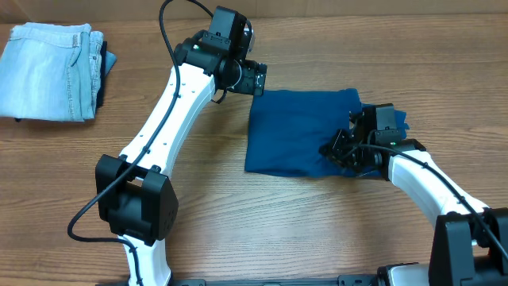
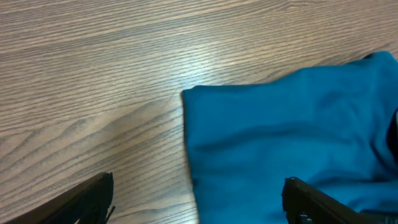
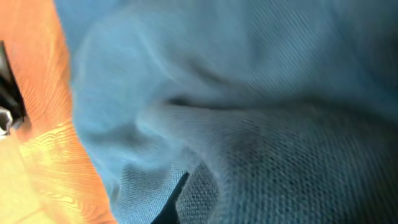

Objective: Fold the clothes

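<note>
The teal-blue polo shirt (image 1: 298,131) lies folded into a rough rectangle right of the table's middle. It also shows in the left wrist view (image 2: 286,130), and it fills the right wrist view (image 3: 249,112). My left gripper (image 1: 259,79) is open and empty high above the shirt's far left corner, with one finger over wood and one over fabric (image 2: 199,183). My right gripper (image 1: 343,151) is at the shirt's near right edge, pressed into bunched fabric and shut on it. Only a dark sliver of one finger (image 3: 177,196) shows there.
Pale blue folded jeans (image 1: 48,71) lie at the far left corner of the wooden table (image 1: 238,222). The left arm's white links run from the near edge up towards the shirt.
</note>
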You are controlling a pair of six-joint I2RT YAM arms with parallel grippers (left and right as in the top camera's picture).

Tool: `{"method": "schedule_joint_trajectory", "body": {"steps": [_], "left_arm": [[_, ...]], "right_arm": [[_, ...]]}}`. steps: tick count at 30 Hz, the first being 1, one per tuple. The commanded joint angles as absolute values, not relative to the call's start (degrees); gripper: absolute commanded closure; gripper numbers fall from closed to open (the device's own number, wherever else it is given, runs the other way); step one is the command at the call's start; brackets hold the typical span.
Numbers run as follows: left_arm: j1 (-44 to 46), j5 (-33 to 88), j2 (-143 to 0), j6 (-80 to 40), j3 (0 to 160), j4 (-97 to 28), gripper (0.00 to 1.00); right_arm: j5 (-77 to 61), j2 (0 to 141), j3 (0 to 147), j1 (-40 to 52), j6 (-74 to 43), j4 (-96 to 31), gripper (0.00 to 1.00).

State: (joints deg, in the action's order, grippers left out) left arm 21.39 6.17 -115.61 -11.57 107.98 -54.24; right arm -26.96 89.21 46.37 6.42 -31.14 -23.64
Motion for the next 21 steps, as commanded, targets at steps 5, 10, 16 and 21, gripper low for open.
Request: {"method": "schedule_joint_trajectory", "body": {"steps": [5, 10, 16, 21], "left_arm": [[21.78, 6.15, -114.30, -10.48, 108.92, -53.98, 0.10], [21.78, 6.15, -114.30, -10.48, 108.92, -53.93, 0.10], [21.78, 6.17, -114.30, -10.48, 108.92, -53.95, 0.10], [21.78, 6.15, -114.30, -10.46, 108.92, -53.95, 0.09]], "right_arm": [[-25.41, 85.82, 46.85, 6.55, -18.72, -19.55, 0.96], [-20.18, 85.82, 46.83, 6.52, -17.54, -24.01, 0.93], [-15.97, 85.73, 46.85, 6.48, -19.03, -34.30, 0.60], [-15.00, 83.99, 47.31, 6.42, -22.52, -42.00, 0.57]]}}
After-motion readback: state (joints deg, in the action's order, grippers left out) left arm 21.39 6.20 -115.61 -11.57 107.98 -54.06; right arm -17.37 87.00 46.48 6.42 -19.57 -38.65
